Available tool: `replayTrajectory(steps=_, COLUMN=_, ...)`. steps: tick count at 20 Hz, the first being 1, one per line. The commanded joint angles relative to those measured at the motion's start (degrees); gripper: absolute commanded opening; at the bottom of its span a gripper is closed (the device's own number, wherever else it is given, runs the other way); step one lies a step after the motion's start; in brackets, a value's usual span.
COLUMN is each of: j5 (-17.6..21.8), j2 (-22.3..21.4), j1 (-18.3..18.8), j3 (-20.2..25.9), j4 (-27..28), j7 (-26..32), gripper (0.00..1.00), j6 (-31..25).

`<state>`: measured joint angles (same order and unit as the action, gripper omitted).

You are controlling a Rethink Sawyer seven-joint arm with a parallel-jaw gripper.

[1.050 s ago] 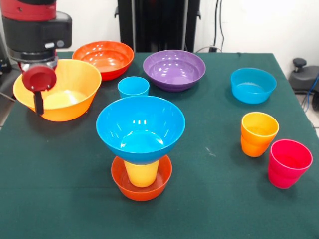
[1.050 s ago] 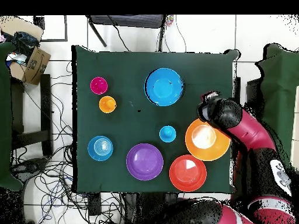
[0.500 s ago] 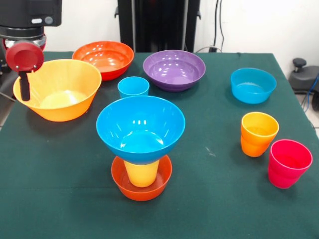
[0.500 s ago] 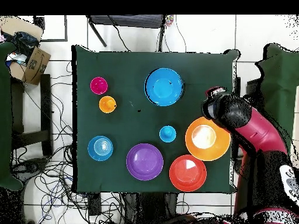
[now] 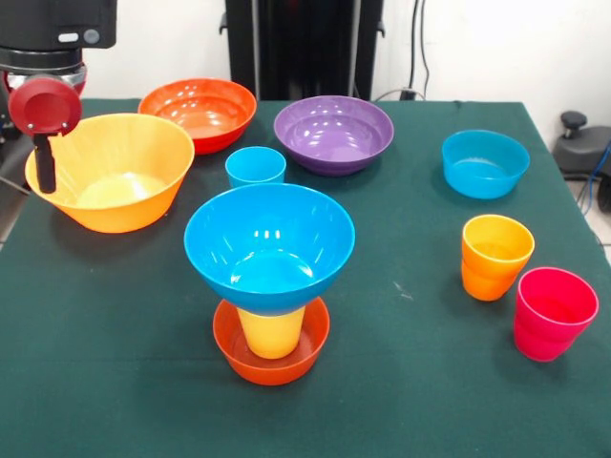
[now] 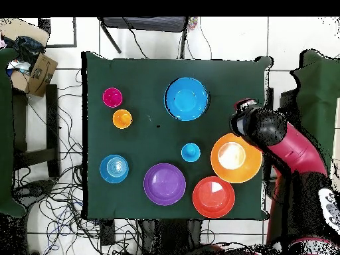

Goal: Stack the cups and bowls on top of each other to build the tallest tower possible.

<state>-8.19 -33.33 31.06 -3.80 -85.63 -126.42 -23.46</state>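
We see the tower [image 5: 270, 277] near the front middle of the green cloth-covered table [image 5: 115, 334]: a small red-orange glossy plastic bowl [image 5: 272, 358] at the bottom, a yellow plastic cup [image 5: 271, 332] standing in it, and a large blue plastic bowl [image 5: 269, 243] flaring wide on top.

The rest lies apart — a large light orange plastic bowl [image 5: 115, 176], a medium red-orange bowl [image 5: 199, 110], a purple bowl [image 5: 333, 132], a small teal-blue bowl [image 5: 485, 162], and a blue cup [image 5: 255, 167] just behind the tower. An orange cup [image 5: 495, 256] and a pinkish red cup [image 5: 554, 312] stand side by side, close together.

The robot's gripper [image 5: 43, 143] hangs at the light orange bowl's outer rim, holding nothing that we can see — whether its claw is spread or pressed together we cannot tell.
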Motion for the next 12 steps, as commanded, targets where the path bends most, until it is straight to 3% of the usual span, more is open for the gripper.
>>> replayTrajectory(steps=1, j5=1.88, j2=1.63, j1=-2.6, j3=1.82, j4=-4.07, j7=-3.13, gripper=1.0, j6=-6.0)
replayTrajectory(steps=12, j5=0.19, j2=2.61, j1=-3.32, j3=0.14, j4=-5.95, j7=-6.58, gripper=1.0, j6=-3.79)
